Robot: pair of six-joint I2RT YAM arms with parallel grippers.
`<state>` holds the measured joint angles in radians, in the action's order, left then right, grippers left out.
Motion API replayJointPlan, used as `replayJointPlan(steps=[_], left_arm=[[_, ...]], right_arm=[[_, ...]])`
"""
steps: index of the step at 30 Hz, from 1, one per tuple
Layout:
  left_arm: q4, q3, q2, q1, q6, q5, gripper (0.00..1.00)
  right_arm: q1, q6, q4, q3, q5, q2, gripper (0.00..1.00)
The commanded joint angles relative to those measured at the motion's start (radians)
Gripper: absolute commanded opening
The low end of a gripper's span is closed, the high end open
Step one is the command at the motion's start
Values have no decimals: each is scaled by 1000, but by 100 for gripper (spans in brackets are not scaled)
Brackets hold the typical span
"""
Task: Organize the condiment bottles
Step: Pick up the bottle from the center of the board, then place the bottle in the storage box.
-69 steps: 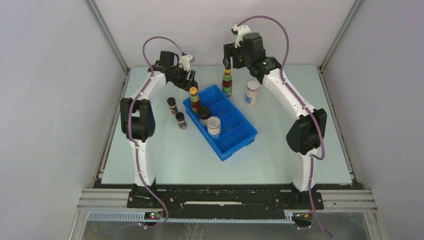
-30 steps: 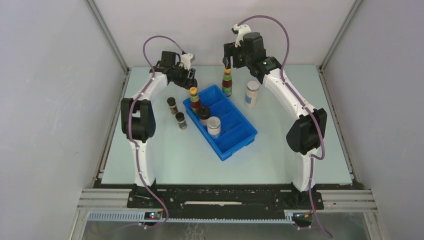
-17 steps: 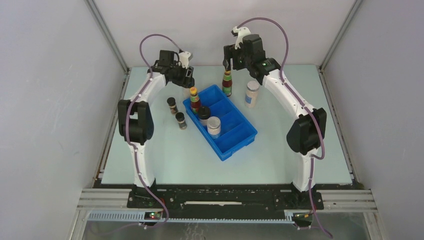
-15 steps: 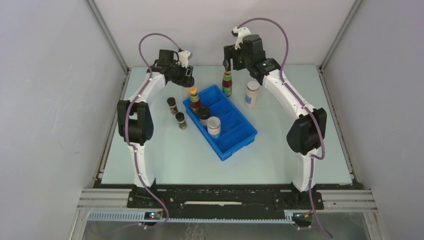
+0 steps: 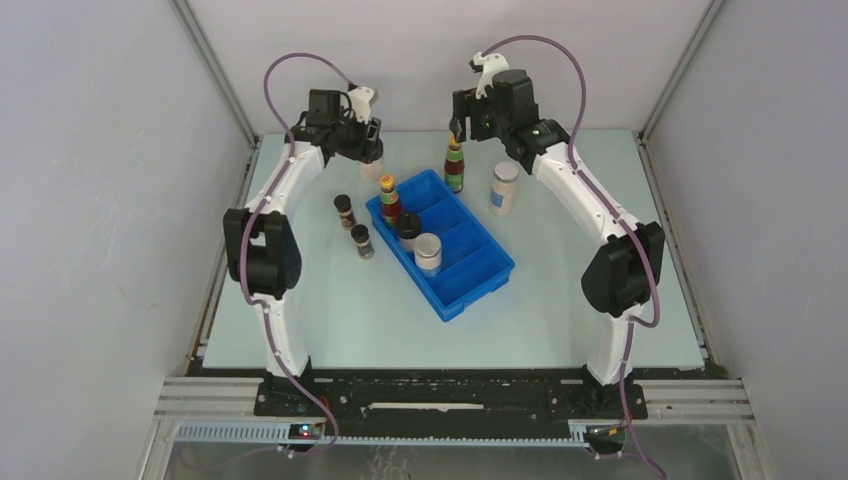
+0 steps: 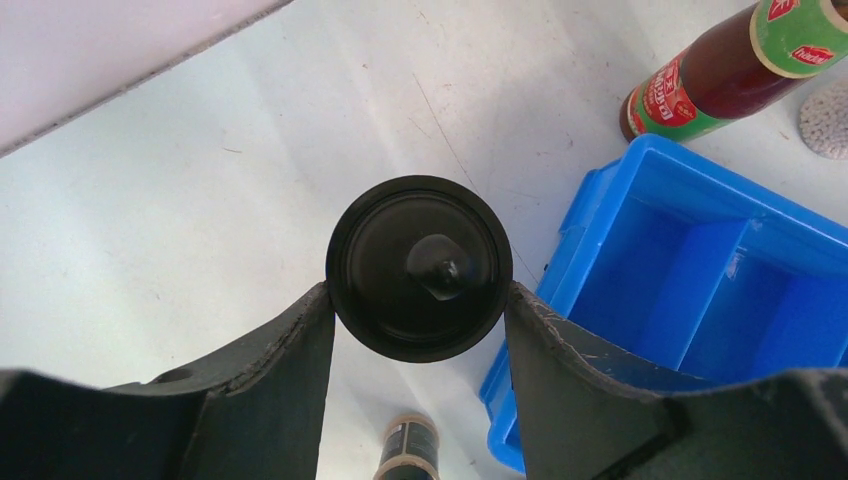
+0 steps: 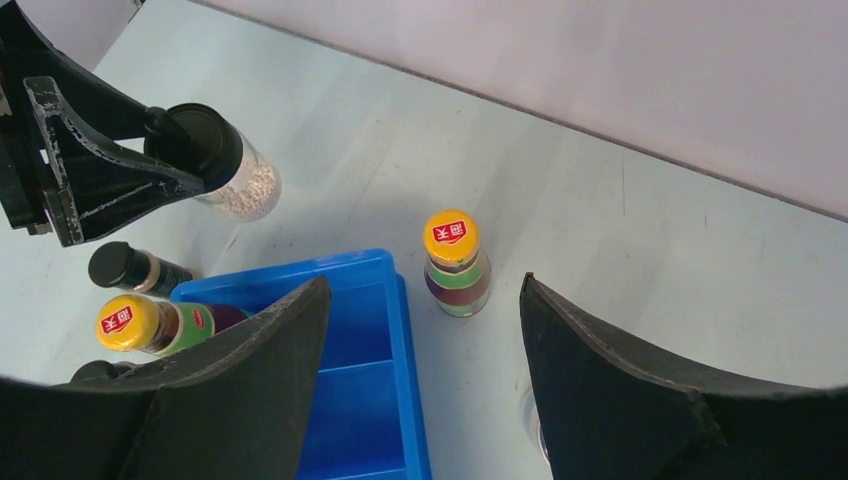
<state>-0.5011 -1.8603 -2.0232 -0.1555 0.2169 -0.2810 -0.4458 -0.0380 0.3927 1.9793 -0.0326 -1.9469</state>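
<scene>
"Left gripper point(image 6: 418, 290) has risen toward the upper left, clamped on an upright black-lidded spice jar point(image 6: 418, 268)."
"Blue tray point(image 6: 700, 260) lies lower right of it. Right gripper point(image 7: 422, 283) gapes empty above the tall bottle point(image 7: 456, 265)."

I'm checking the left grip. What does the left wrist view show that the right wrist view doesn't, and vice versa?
Only left wrist: the left pincer's two fingers against opposite sides of the spice jar's black lid. Only right wrist: that jar's pale granules, a tall bottle standing in the blue tray, the open right pincer. Both: the tray and the other tall bottle on the table beside it.
</scene>
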Motion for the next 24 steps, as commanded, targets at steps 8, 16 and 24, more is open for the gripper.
replayJointPlan(steps=[8,16,24], left_arm=[[69,9,126,-10,-19,45,0],[73,6,156,-13,-28,61,0],[70,6,200,-22,-33,80,0]], right_arm=[[9,-27,-57,-31,-7,84,78],[8,-34,-71,-61,-5,107,78],[8,-46,-83,-89,-3,132,78]])
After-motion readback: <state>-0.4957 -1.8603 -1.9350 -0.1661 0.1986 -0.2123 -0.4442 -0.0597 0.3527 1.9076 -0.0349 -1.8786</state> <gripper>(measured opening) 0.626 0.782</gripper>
